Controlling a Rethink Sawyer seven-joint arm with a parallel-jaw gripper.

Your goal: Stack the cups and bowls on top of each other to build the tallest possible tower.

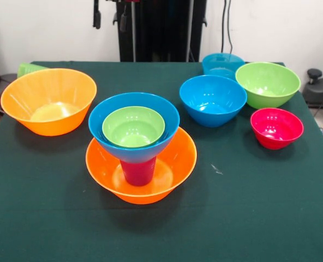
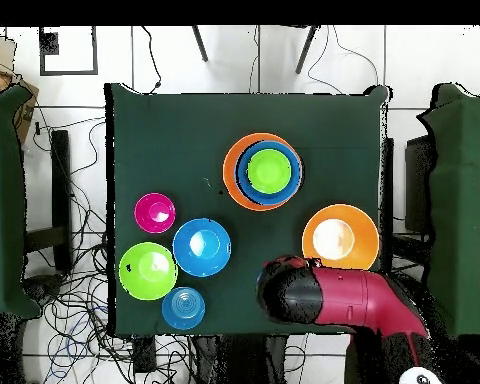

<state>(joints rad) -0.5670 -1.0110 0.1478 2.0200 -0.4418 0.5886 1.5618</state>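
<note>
The tower stands at the table's middle: a large orange bowl [image 1: 172, 164] [image 2: 232, 180] holds the purple-magenta cup [image 1: 138, 172], which carries a blue bowl [image 1: 104, 117] [image 2: 246, 185] with a lime green bowl [image 1: 133, 126] [image 2: 270, 170] nested in it. A second orange bowl [image 1: 48, 101] [image 2: 340, 237] sits apart, with the light green cup [image 1: 28, 68] behind it. My gripper [image 1: 109, 19] hangs open and empty at the far edge, well above and behind the tower. In the overhead view the arm [image 2: 324, 295] hides it.
A blue bowl [image 1: 213, 99] [image 2: 201, 246], a teal-blue bowl [image 1: 222, 64] [image 2: 183, 308], a lime green bowl [image 1: 268, 83] [image 2: 148, 270] and a small red-pink bowl [image 1: 276, 127] [image 2: 155, 212] stand in a cluster. The table is covered in dark green cloth [image 1: 249, 218].
</note>
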